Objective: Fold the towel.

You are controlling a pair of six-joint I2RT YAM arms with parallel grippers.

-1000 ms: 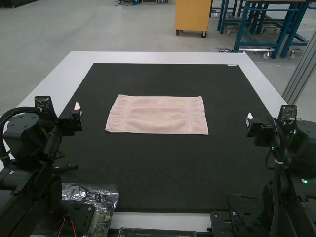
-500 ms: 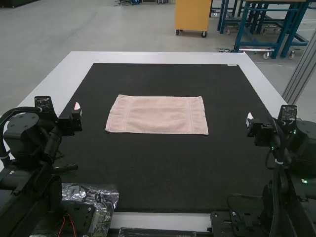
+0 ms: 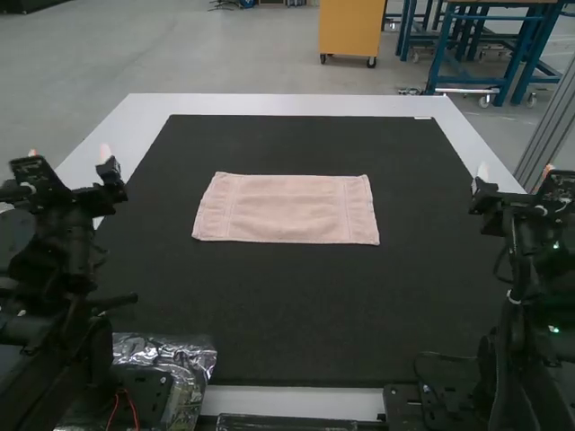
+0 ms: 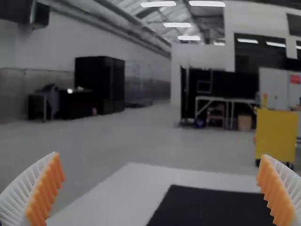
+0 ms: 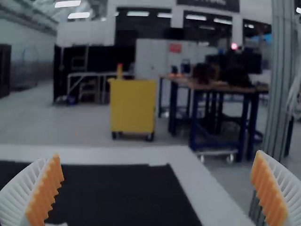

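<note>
Near the front left of the black mat (image 3: 305, 332) sits some shiny, crinkly plastic (image 3: 184, 359). The pink towel (image 3: 286, 209) lies spread out flat around the middle of the mat, with a band near each short side. It is between the two claws and well apart from both. The left gripper (image 3: 69, 160) is past the mat's left side. The right gripper (image 3: 515, 172) is past the mat's right side. Both are wide open, with just air between their fingers, and they hold nothing.

The high view shows the whole towel. The left wrist view shows, up close, the white ribbed fingers of the left gripper (image 4: 160, 157) with bumpy orange pads (image 4: 44, 190), and farther off the mat's far left corner. The right wrist view shows the same sort of fingers on the right gripper (image 5: 157, 155), then the mat's far right corner. Past the mat's far edge is a strip of white table (image 3: 287, 104)
</note>
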